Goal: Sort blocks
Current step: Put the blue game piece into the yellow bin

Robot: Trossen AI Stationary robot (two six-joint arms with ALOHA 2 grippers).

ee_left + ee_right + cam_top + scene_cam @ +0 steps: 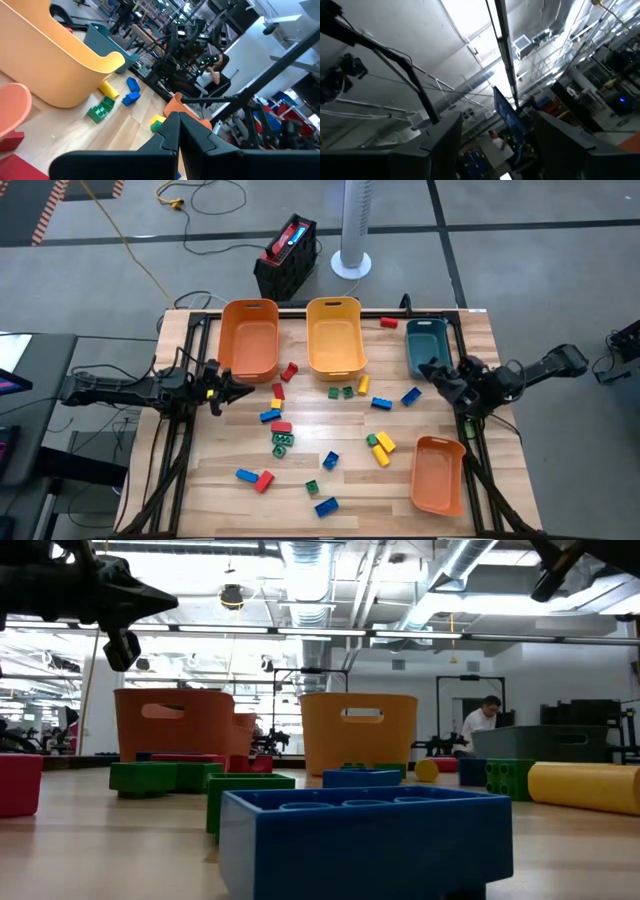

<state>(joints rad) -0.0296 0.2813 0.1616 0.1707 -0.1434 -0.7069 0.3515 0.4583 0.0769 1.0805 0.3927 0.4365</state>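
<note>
High view, blocks (282,427) scattered at mixed angles, left fingers (243,387) closed empty, right fingers (428,370) wide.

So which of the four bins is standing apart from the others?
The smaller orange bin at the table's front right; the other orange bin, yellow bin and teal bin line the far edge.

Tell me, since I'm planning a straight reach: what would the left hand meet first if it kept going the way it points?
Probably nothing close. The shut left hand points across the table above the bricks, toward the red bricks by the larger orange bin. Its height over them is unclear.
</note>
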